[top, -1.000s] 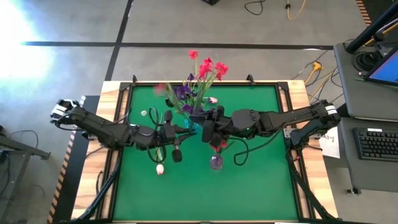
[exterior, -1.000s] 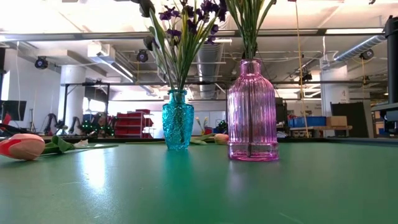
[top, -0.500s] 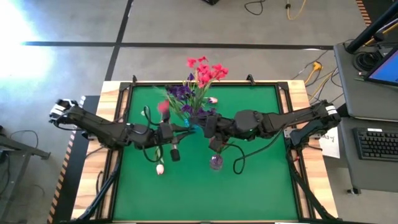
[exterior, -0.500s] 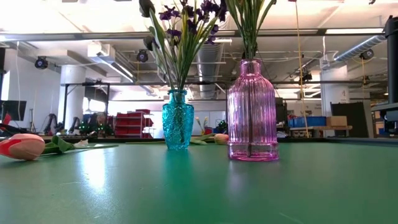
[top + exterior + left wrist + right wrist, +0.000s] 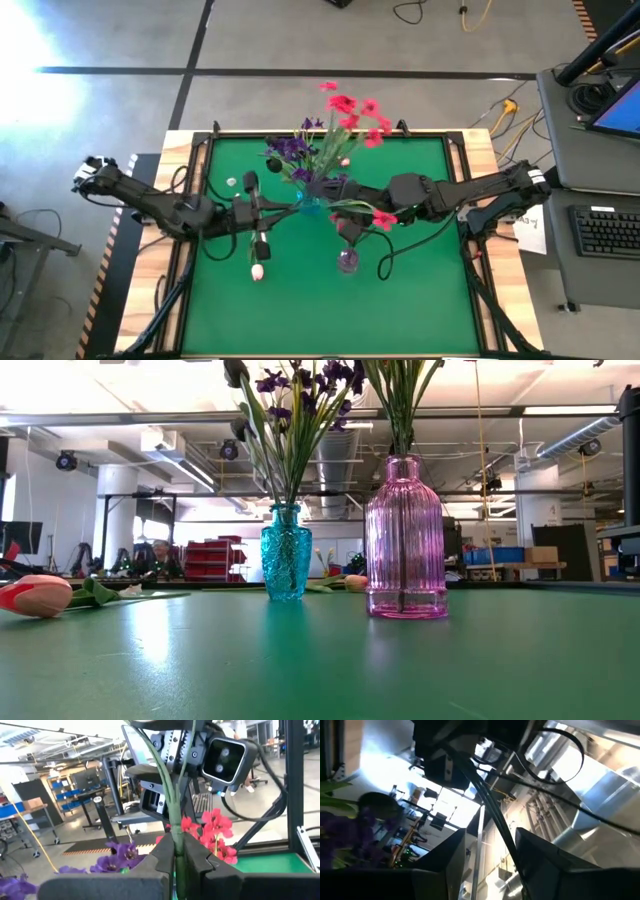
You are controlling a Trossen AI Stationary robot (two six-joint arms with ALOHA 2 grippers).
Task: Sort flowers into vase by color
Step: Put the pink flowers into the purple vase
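**Red stem pinched by the left pincer, both arms meeting mid-counter**

On the green counter (image 5: 420, 290), seen from above, the left arm reaches in from nine o'clock. A white-pink tulip bud (image 5: 257, 271) lies flat on the mat just below that arm; in the low view the same bud (image 5: 35, 595) rests on its side at the far left. The left pincer (image 5: 179, 857) is pressed together on a green stem (image 5: 170, 795) — its fingers (image 5: 162, 857) clamp the stem on both sides, and red blossoms (image 5: 215, 832) show just beyond.

Near the counter's centre stands the teal vase (image 5: 286, 552), holding purple flowers (image 5: 300, 385) upright. From above, the purple clusters (image 5: 290, 150) sit toward eleven o'clock of the centre, with a red spray (image 5: 352, 108) fanning out toward twelve o'clock, past the counter's far edge.

Right of the teal vase stands the pink vase (image 5: 405, 540), with green stems rising from its neck; from above it shows at (image 5: 347, 261). A single red blossom (image 5: 384, 219) lies close by the right arm.

The right arm comes in from three o'clock — its pincer (image 5: 487, 852) is spread, fingers (image 5: 540, 865) apart, a green stem between them.
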